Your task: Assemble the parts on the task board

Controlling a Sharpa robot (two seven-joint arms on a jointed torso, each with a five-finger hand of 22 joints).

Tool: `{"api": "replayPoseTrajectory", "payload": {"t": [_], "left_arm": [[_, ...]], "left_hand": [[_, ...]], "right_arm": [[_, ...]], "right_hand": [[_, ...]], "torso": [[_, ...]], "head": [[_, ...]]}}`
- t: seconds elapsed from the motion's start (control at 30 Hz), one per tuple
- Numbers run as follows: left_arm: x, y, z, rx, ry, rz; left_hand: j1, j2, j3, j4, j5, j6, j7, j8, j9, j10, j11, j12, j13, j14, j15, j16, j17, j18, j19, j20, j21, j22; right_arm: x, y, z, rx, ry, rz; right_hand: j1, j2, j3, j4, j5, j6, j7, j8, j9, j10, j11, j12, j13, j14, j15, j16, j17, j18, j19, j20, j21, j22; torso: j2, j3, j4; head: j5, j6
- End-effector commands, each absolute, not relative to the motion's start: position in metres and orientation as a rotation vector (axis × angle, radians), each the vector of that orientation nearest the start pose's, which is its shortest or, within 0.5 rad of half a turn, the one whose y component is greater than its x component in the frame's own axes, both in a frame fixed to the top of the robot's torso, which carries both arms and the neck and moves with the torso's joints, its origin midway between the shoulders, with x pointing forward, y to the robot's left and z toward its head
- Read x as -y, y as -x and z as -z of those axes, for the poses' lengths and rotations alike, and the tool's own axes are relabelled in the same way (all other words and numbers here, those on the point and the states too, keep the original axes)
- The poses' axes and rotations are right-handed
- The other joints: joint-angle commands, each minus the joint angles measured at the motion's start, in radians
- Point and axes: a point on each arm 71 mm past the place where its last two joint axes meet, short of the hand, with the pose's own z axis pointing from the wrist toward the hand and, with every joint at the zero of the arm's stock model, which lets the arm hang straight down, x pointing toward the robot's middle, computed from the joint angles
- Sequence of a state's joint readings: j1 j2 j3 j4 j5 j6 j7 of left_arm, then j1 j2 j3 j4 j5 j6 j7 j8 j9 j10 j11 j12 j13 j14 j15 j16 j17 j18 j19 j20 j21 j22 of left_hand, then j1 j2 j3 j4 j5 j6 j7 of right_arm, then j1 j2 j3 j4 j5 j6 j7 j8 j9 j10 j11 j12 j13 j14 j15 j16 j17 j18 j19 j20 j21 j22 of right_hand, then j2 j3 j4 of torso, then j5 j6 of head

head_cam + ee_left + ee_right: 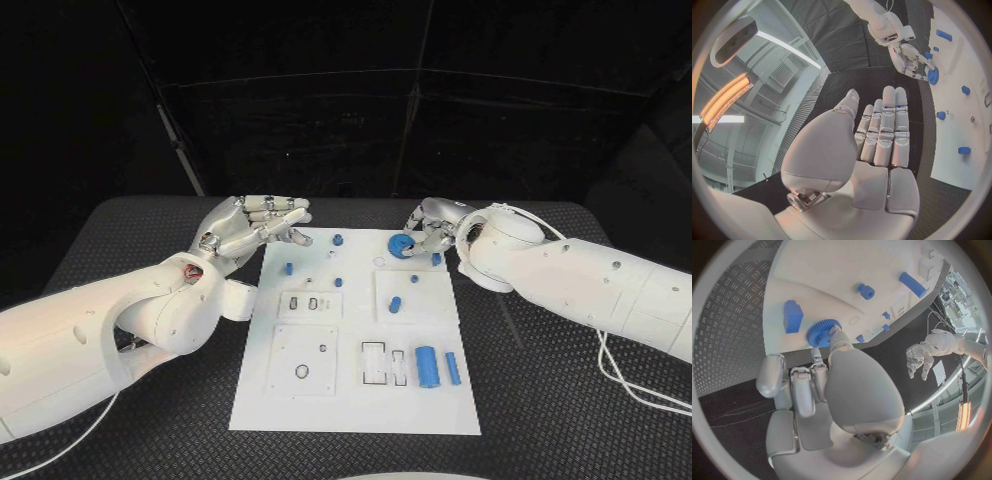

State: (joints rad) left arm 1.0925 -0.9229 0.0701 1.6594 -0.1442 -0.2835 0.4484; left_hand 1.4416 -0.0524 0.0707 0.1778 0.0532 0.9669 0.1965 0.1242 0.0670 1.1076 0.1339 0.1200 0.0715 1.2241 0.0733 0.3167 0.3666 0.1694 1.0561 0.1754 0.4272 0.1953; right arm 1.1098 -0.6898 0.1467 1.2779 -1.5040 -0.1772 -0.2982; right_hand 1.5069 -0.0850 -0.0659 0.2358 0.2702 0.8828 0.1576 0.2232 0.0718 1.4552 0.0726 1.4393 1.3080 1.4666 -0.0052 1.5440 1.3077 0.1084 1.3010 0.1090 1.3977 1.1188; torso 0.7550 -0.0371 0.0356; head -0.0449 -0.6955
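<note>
Right hand (428, 222): pinching the blue gear (402, 245) at the task board (353, 400)'s far edge.
Left hand (257, 224): hanging released, fingers straight and together, beside the board's far left corner.
Just beside the gear: a blue block (792, 316) standing on the board.
Toward the robot from both hands: a blue cylinder (427, 366) and bar (453, 368) lying flat.
Surface (144, 420): carrying the board.
</note>
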Motion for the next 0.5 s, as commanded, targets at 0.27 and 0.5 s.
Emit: {"api": "replayPoseTrajectory", "payload": {"t": [0.27,0.5], "left_arm": [[-0.2043,-0.4575,0.1677,-1.389,0.957,1.681],[-0.2041,-0.4576,0.1679,-1.391,0.957,1.682]], "left_hand": [[0.000,0.007,-0.002,-0.005,-0.004,-0.001,0.008,-0.006,-0.001,-0.002,0.005,-0.006,0.000,-0.005,-0.002,-0.005,0.002,0.010,-0.006,0.000,-0.004,-0.001],[0.001,0.008,-0.002,-0.007,-0.004,0.000,0.007,-0.007,-0.001,-0.002,0.005,-0.007,0.000,-0.006,-0.002,-0.006,0.003,0.010,-0.006,0.000,-0.005,-0.001]], "right_arm": [[0.2039,-0.5358,0.1974,-1.760,0.003,-0.385],[0.2009,-0.5346,0.1957,-1.719,0.046,-0.366]], "right_hand": [[0.003,0.013,0.011,-0.015,-0.001,0.030,-0.003,0.011,0.000,0.028,-0.003,0.029,0.117,0.091,0.004,0.007,0.198,-0.025,0.021,0.000,0.014,0.028],[0.001,0.019,0.019,-0.020,0.007,0.045,-0.006,0.015,0.000,0.038,-0.005,0.041,0.133,0.092,0.002,0.008,0.202,-0.027,0.029,-0.002,0.020,0.041]], "torso": [[0.000,-0.0001,-0.0001],[0.000,0.0002,0.0004]], "head": [[-0.001,-0.005],[-0.001,-0.006]]}}
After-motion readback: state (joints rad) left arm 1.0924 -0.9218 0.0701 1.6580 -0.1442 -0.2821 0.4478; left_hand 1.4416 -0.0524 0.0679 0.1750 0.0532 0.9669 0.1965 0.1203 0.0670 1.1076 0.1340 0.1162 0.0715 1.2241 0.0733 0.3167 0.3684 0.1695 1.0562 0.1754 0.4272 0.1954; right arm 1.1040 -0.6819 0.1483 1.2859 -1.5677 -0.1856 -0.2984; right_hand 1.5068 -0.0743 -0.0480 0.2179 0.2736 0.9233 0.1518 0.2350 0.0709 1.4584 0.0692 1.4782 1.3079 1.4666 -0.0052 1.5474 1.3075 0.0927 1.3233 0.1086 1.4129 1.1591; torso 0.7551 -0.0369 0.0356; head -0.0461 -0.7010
